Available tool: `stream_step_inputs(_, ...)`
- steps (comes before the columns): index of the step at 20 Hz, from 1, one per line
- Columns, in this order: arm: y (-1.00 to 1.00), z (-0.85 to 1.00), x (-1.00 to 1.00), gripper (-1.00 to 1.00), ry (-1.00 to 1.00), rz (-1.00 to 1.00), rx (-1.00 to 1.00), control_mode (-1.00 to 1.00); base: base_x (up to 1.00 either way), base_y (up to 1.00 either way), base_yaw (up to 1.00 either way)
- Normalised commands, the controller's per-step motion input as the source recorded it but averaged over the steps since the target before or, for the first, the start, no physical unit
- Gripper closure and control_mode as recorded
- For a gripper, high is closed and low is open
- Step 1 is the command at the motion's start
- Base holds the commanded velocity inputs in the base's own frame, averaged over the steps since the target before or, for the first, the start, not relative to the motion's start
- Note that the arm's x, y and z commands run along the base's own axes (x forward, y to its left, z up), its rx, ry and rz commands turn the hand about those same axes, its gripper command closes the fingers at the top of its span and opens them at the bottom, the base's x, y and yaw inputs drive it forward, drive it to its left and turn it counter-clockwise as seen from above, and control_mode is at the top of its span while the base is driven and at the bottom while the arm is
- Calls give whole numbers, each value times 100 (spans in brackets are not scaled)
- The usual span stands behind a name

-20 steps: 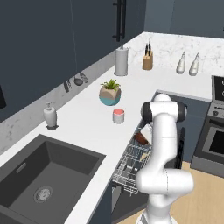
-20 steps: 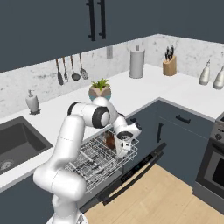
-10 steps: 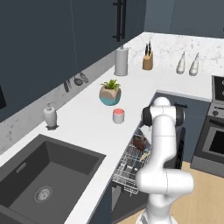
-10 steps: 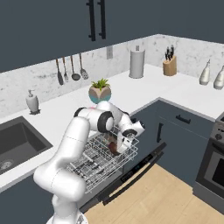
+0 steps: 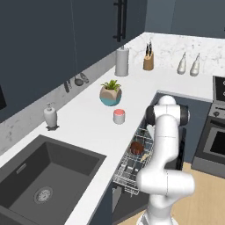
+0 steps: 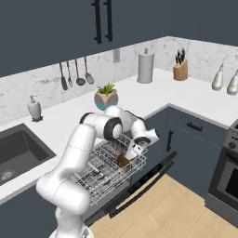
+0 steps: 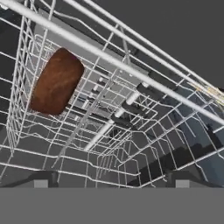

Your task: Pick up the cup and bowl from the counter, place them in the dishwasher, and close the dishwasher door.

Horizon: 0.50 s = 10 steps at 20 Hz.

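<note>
The dark reddish-brown bowl (image 7: 57,82) lies tilted in the dishwasher's pulled-out white wire rack (image 6: 100,179), apart from my fingers. From the two sides it shows as the bowl (image 5: 136,146) and the bowl (image 6: 122,161). My gripper (image 6: 132,152) hangs just above the bowl, over the rack's right end. In the hand view my gripper (image 7: 111,180) is open wide, with nothing between the fingertips (image 7: 41,178). The salmon-red cup (image 5: 119,116) stands upright on the white counter (image 5: 83,127). The dishwasher door (image 6: 146,179) hangs open and low.
A plant pot (image 5: 110,94) stands behind the cup and a soap dispenser (image 5: 50,117) beside the dark sink (image 5: 41,176). A paper towel roll (image 5: 122,61), knife block (image 5: 148,61) and two bottles (image 5: 189,65) line the back. An oven (image 5: 213,136) is on the right.
My gripper went from shut on the bowl to wide open, after dipping toward the rack. The bowl now rests in the rack, free of the fingers.
</note>
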Motion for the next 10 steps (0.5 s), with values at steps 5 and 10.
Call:
stream_step_inputs(5, 3, 100, -92, -100, -28, -10, -2, -100, 0, 0, 0)
stream_step_inputs(10, 30, 100, -62, -100, -32, 0, -9, -100, 0, 0, 0)
